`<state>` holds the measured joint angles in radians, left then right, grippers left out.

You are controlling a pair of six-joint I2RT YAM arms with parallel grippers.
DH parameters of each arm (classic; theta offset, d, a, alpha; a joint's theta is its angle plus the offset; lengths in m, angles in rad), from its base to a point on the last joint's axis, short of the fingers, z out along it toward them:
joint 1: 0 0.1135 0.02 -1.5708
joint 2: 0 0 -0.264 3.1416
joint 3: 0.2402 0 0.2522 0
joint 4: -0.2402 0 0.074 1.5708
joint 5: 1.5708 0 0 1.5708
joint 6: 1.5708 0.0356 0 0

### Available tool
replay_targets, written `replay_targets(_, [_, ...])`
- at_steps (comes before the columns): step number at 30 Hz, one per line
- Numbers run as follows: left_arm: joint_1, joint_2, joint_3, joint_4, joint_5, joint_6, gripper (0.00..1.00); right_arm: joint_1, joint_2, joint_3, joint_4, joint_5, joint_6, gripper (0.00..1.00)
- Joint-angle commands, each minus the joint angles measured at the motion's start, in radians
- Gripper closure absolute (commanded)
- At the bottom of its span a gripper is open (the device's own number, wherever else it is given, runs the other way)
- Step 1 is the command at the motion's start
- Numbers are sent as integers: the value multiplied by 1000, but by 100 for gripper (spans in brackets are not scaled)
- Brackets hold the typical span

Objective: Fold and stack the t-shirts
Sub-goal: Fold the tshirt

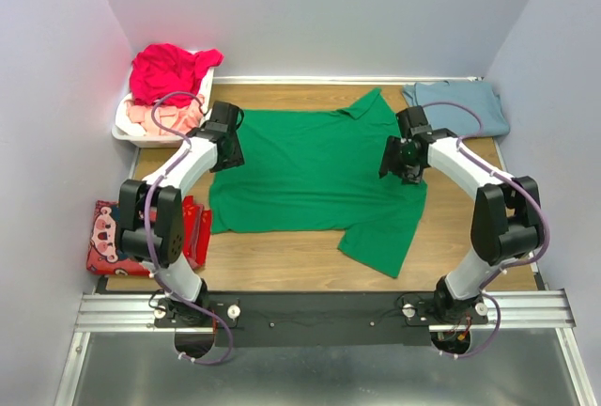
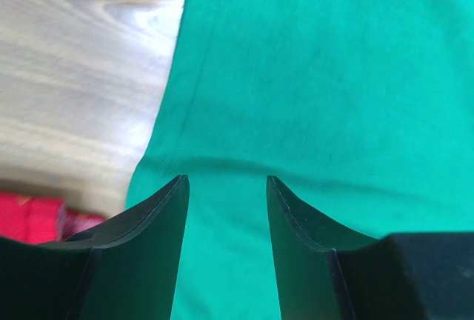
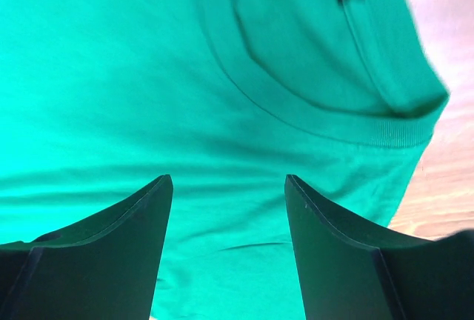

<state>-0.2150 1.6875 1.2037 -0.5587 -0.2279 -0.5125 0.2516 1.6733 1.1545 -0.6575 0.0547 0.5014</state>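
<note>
A bright green t-shirt (image 1: 315, 166) lies spread flat on the wooden table, hem to the left, collar to the right. My left gripper (image 1: 230, 154) hovers open over its hem edge; in the left wrist view (image 2: 226, 181) green cloth shows between the jaws. My right gripper (image 1: 399, 163) hovers open over the collar end; in the right wrist view (image 3: 228, 179) the green t-shirt (image 3: 148, 75) and its collar (image 3: 311, 112) fill the frame. A blue-grey t-shirt (image 1: 458, 105) lies folded at the back right. A magenta-red t-shirt (image 1: 169, 70) and a pale pink one (image 1: 160, 119) sit in the basket.
A white plastic basket (image 1: 122, 129) stands at the back left. A red patterned cloth item (image 1: 113, 237) lies at the table's left edge and shows in the left wrist view (image 2: 37, 220). Grey walls enclose the table on three sides.
</note>
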Motion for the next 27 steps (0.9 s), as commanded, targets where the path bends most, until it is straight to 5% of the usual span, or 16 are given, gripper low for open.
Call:
replay_targets(1, [6, -116, -32, -98, -31, 34, 45, 32, -34, 68, -83, 40, 45, 29])
replay_targets(7, [6, -297, -200, -144, 11, -9, 46, 87, -32, 65, -111, 50, 69, 29])
replay_targets(15, [-4, -459, -383, -87, 128, -182, 65, 92, -3, 62, -99, 37, -29, 29])
replay_targets(27, [-20, -459, -427, -205, 21, -333, 56, 92, -7, -6, -34, -42, -18, 29])
